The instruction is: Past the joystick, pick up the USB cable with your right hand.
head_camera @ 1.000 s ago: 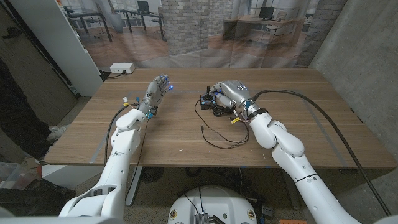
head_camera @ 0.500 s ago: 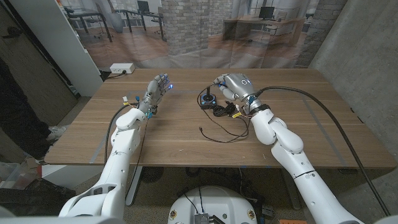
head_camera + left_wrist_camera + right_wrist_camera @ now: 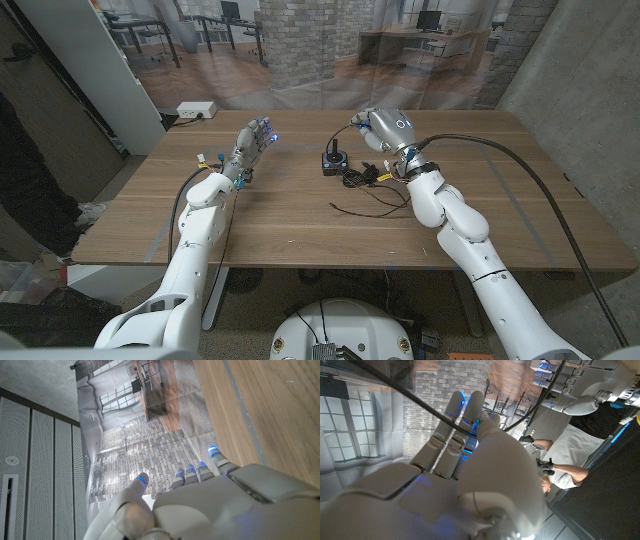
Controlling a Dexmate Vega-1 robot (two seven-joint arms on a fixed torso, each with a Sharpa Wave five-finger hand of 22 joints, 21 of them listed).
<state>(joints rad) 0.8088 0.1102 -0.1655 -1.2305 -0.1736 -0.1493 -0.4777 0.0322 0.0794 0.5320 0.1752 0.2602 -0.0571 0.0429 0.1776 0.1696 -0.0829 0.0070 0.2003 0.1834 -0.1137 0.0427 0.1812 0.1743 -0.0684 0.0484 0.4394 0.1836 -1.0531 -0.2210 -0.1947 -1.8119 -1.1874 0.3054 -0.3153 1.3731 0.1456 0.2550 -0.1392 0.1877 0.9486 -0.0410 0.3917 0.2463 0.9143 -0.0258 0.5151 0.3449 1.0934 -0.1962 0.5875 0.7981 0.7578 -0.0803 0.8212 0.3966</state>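
The small black joystick (image 3: 333,160) stands at the middle of the wooden table (image 3: 280,215). Beside it, a thin black USB cable (image 3: 356,179) lies in a tangle, and a loose loop trails toward me. My right hand (image 3: 384,130) is lifted above and just behind the joystick. In the right wrist view its fingers (image 3: 451,435) curl around a strand of the cable (image 3: 427,406), which hangs from the hand to the table. My left hand (image 3: 254,141) is held up over the far left part of the table, fingers apart and holding nothing; the left wrist view shows its palm side.
A white box (image 3: 195,110) with a lead sits on the table's back left corner. A person in dark clothes (image 3: 25,170) stands at the left edge. A thick black hose (image 3: 520,175) arcs from my right arm across the table's right side.
My right hand has risen higher and moved back past the joystick with the cable in it. The cable's loop has been drawn up and to the right. The left hand is unmoved.
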